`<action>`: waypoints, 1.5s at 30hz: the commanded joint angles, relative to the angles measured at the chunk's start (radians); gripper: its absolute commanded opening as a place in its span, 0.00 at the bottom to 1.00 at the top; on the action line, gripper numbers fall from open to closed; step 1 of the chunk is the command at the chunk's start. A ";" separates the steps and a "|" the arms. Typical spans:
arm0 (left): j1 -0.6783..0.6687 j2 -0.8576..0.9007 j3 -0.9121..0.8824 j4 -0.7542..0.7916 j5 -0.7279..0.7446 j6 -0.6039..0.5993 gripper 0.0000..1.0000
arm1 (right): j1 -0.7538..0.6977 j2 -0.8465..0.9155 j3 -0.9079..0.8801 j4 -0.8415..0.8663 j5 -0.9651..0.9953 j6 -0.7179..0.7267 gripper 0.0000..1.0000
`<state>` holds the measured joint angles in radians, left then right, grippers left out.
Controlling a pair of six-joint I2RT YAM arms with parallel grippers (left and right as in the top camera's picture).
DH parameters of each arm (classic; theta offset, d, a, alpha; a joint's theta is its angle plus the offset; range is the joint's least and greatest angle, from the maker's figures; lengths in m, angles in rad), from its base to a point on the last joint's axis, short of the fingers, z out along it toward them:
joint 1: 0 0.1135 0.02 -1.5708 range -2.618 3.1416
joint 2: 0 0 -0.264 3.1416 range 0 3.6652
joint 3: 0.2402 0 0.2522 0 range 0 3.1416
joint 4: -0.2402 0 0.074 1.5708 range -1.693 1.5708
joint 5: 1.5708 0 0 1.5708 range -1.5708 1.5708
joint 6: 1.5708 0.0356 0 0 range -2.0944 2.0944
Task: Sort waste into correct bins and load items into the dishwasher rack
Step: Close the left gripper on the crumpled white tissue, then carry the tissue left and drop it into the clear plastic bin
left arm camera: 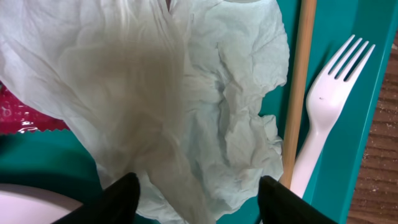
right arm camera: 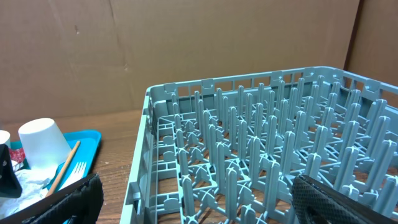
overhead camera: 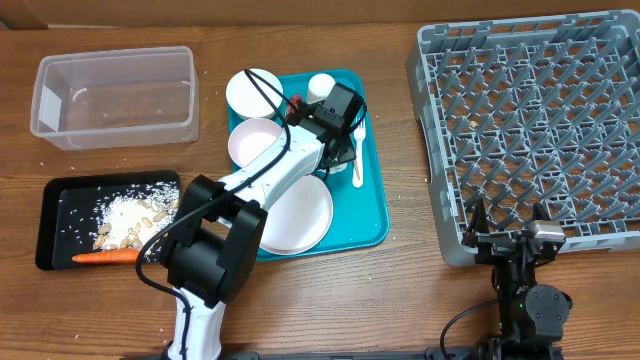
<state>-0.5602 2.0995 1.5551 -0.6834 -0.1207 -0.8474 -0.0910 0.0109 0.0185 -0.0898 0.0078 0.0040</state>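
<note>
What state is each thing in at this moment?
clear tub, empty
black tray, holding crumbs and carrot
napkin, crumpled, on teal tray
plate, on teal tray
dishwasher rack, no dishes loaded
left gripper, open, astride napkin
right gripper, open, holding nothing

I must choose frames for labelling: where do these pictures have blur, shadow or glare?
Overhead view: sharp, evenly lit, small glints on the tub. Left wrist view: the napkin is very close and soft, a dark shadow across its middle; the fork is clearer. Right wrist view: the rack is sharp; the right tool has dark, blurred fingers.
</note>
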 commanded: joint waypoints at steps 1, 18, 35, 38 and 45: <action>0.006 0.023 0.009 -0.005 -0.024 -0.013 0.60 | -0.003 -0.008 -0.010 0.006 0.006 -0.001 1.00; 0.006 0.023 -0.010 -0.022 -0.047 -0.005 0.61 | -0.003 -0.008 -0.010 0.006 0.006 -0.001 1.00; 0.006 0.018 0.015 -0.049 -0.047 0.104 0.04 | -0.003 -0.008 -0.010 0.006 0.006 -0.001 1.00; 0.006 0.001 0.050 -0.092 -0.046 0.111 0.04 | -0.003 -0.008 -0.010 0.006 0.006 -0.001 1.00; 0.006 -0.047 0.181 -0.220 -0.036 0.143 0.04 | -0.003 -0.008 -0.010 0.006 0.006 -0.001 1.00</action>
<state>-0.5602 2.1033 1.6566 -0.8761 -0.1478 -0.7506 -0.0910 0.0109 0.0185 -0.0898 0.0078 0.0036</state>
